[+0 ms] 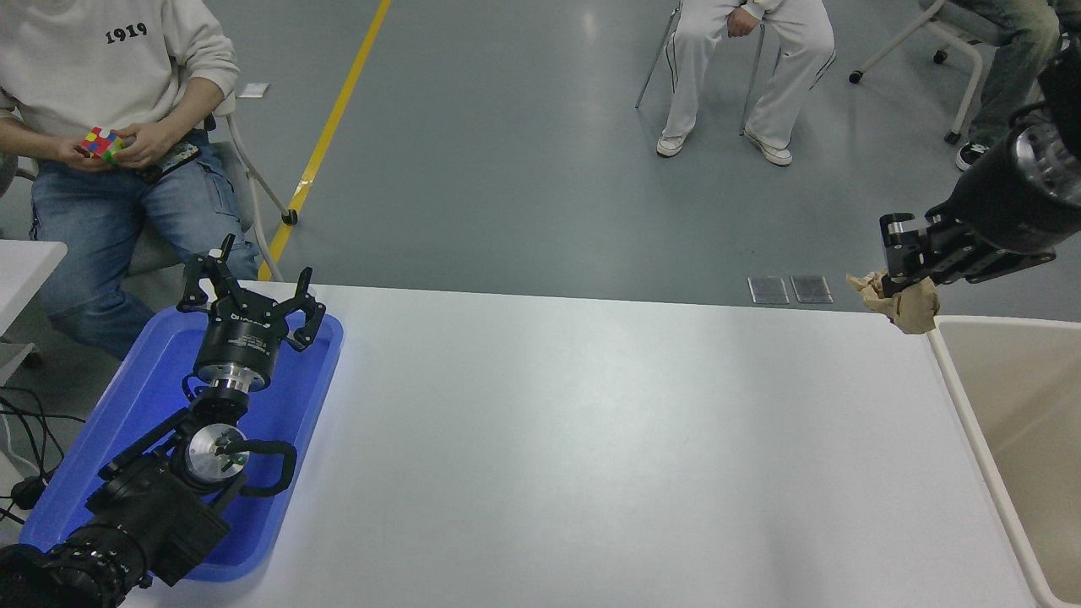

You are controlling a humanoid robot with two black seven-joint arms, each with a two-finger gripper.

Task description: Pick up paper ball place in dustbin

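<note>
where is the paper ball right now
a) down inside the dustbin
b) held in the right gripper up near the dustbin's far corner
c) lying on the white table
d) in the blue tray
b: the right gripper is shut on the paper ball, lifted off the table just by the far left corner of the dustbin.

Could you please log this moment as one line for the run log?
right hand: shut on paper ball, raised near dustbin rim | left hand: open, parked above blue tray | ball not yet in dustbin
</note>
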